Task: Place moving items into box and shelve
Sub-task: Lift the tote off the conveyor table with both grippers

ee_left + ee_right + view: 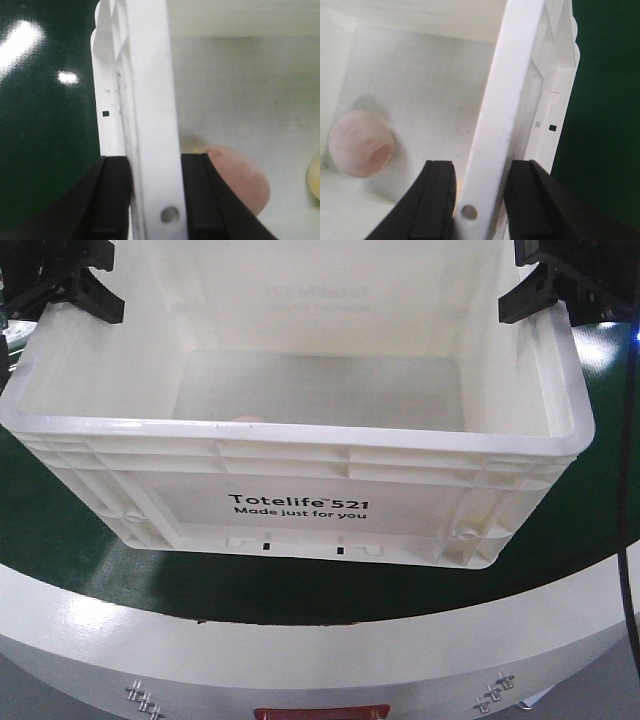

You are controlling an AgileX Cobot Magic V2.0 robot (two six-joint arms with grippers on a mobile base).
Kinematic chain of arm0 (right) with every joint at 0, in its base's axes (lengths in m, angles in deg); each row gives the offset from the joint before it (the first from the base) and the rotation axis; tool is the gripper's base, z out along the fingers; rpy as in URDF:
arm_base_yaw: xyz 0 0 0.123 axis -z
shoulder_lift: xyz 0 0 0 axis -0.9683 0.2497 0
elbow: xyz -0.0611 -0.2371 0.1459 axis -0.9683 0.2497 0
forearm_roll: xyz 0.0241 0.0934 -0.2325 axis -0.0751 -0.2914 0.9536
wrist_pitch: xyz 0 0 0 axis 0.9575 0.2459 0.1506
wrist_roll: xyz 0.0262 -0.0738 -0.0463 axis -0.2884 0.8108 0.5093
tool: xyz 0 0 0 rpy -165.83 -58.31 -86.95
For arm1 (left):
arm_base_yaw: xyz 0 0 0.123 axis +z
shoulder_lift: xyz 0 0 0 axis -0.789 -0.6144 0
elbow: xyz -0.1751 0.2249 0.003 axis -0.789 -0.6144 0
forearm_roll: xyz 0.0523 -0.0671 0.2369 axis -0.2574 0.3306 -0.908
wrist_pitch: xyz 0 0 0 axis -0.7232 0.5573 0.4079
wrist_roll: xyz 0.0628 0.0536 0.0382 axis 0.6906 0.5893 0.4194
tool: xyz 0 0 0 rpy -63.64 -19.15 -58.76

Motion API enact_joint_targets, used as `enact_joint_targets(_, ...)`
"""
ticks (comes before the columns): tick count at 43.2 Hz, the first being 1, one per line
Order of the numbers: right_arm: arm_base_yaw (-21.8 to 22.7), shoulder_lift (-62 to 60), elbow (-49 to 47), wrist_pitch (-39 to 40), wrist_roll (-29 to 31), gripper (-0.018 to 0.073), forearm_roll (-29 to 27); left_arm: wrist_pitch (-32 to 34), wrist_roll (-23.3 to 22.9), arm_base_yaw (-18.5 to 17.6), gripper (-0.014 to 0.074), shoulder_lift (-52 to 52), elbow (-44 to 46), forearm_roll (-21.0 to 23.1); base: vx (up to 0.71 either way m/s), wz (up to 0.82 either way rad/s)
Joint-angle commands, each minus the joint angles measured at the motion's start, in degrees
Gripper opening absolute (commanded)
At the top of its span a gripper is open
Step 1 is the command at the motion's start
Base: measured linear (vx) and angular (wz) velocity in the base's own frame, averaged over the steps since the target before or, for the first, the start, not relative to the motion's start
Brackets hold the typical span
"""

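The white box [300, 505], printed "Totelife 521", stands on the green surface with its open top toward me. My left gripper [75, 285] clamps its left side rim, and my right gripper [545, 285] clamps the right side rim. In the left wrist view the black pads [117, 190] press both faces of the rim [150, 100]. Inside lie the pinkish-brown plush [235, 177] and a sliver of the yellow one [315, 177]. The right wrist view shows its pads [440, 195] straddling the rim [505, 100], with the pink plush [362, 145] on the box floor.
The box rests on a dark green tabletop [60, 530] with a curved white front edge [300, 640]. A black cable [625, 540] hangs down at the right. A red part [320, 712] shows at the bottom edge.
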Motion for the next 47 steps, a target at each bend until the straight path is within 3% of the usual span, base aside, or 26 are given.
enact_joint_targets(1, -1.1, -2.8, -2.5, 5.2, 1.6, -0.0003, -14.6, 3.9, -0.2, -1.6, -0.0003, 3.7, 2.9, 15.3, 0.0, 0.0)
enact_joint_targets(3, -1.1, -2.8, -2.5, 5.1, 1.6, -0.0003, -14.9, 3.9, -0.2, -1.6, -0.0003, 3.7, 2.9, 15.5, 0.0, 0.0)
enact_joint_targets(4, -1.1, -2.8, -2.5, 5.1, 1.6, -0.0003, -16.7, 3.6, -0.2, -1.6, -0.0003, 3.7, 2.9, 18.0, 0.0, 0.0)
enact_joint_targets(47, -1.1, -2.8, -2.5, 5.1, 1.6, -0.0003, -16.9, 0.3, -0.3, -1.6, -0.0003, 4.4, 2.9, 20.4, 0.0, 0.0)
